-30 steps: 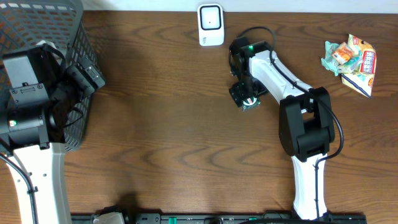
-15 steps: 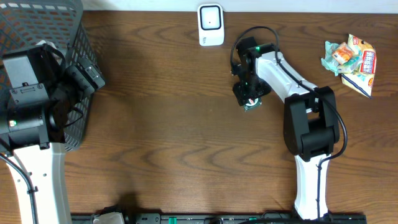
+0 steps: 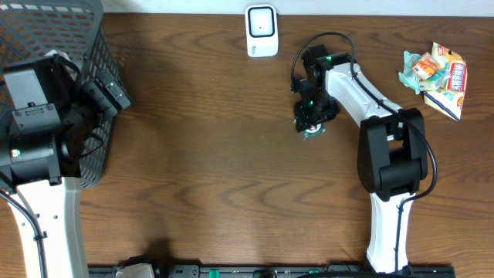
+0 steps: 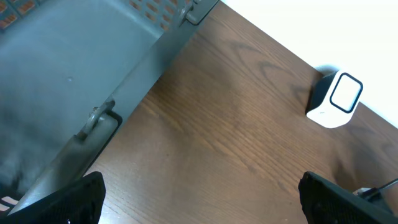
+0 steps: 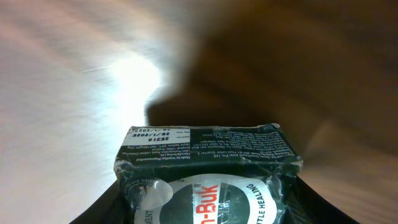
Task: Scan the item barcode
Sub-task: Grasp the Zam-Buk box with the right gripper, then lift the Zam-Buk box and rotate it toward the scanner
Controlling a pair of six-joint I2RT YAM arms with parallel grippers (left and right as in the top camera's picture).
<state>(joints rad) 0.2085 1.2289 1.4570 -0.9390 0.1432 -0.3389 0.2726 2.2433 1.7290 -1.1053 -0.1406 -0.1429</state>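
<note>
Since the left arm sits at the far left, start there. The left fingers (image 3: 114,96) are spread as wide as they go and hold nothing, hanging by the rim of the grey plastic mesh basket (image 3: 46,23). I can make out only something whitish, partly hidden, in the part of the basket that shows (the arm covers a good share, so can't rule anything out).

Top centre, at the back edge of the brown wooden table (image 3: 193,154), stands the white block-shaped barcode scanner (image 3: 262,31). Its framed window is visible from above.

Right of it and nearer the front are the right fingers (image 3: 310,123), about half closed. One presses on each flank of the small dark-green cardboard box (image 5: 205,158) with a round white label, so the box is clamped. Can't tell whether it's off the table. In the wrist view its long axis runs across the fingers and a narrow printed side faces forward. That side carries fine print, but no barcode I can pick out.

Key relation: the scanner lies up and left of the box in the overhead view, near but apart, with nothing between. The right arm is far nearer; the left is well apart. My read: the box is in hand, and next is carrying it back-left and turning the coded face to the window. Can't tell which face that is.

Far right, at the back, a heap of crinkled colourful snack packets (image 3: 434,71) lies loose on the table, in no container.
</note>
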